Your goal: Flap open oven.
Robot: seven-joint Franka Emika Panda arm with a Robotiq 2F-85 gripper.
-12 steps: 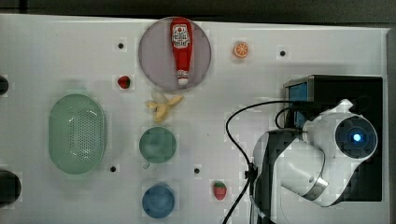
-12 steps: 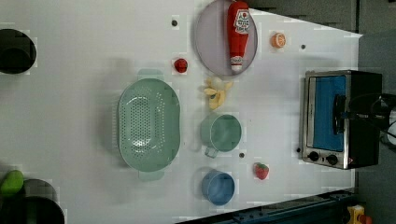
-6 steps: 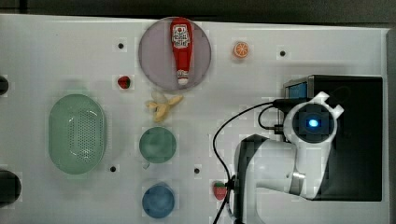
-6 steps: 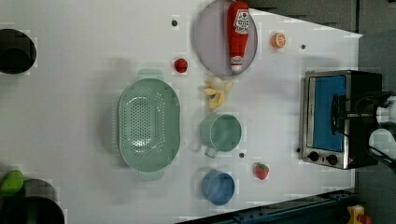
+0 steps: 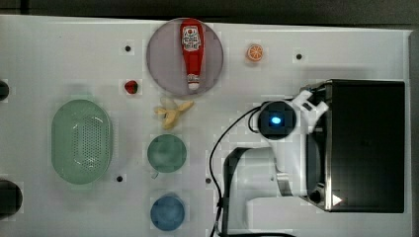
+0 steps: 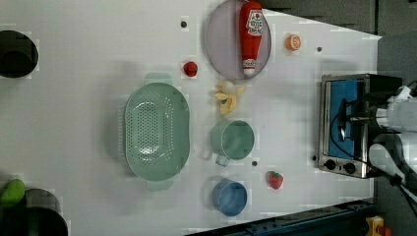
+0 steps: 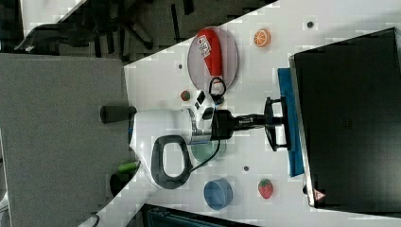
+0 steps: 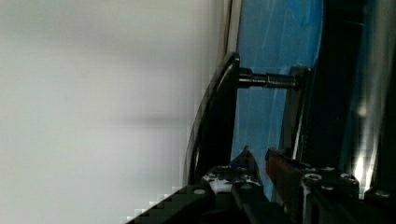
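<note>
Against the boxy oven's (image 7: pixel 345 123) blue glass door sits a dark bar handle (image 7: pixel 275 124).

Bright, even overhead light washes the white tabletop (image 5: pixel 59 54) nearly to glare, with soft, faint shadows beside the objects. All views are blocky and soft from compression. In the wrist view the near gripper (image 8: pixel 261 186) parts sit dark and blurred, and a streak of glare runs down the oven (image 8: pixel 369 116) frame.
</note>
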